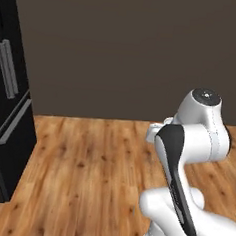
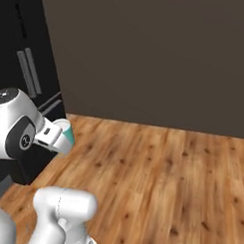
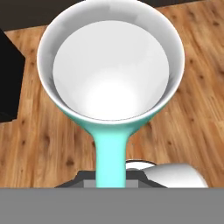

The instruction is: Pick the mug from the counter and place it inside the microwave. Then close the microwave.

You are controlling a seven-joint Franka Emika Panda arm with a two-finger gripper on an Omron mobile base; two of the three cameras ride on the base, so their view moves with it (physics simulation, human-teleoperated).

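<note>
Currently:
Mug point(image 3: 109, 83): teal outside, smooth white inside, round flared rim, mouth toward hand camera.
Gripper point(image 3: 110, 177): clamped on mug's teal handle.
Below gripper: knotty wooden plank floor point(image 3: 192, 113).
Arm: folded, hand tilted downward.

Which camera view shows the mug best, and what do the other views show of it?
The hand view: the mug sits close up, with white inside, teal outside and the handle running down toward the gripper. The right base view gives a small teal glimpse at the arm's end. The left base view adds nothing about it.
</note>
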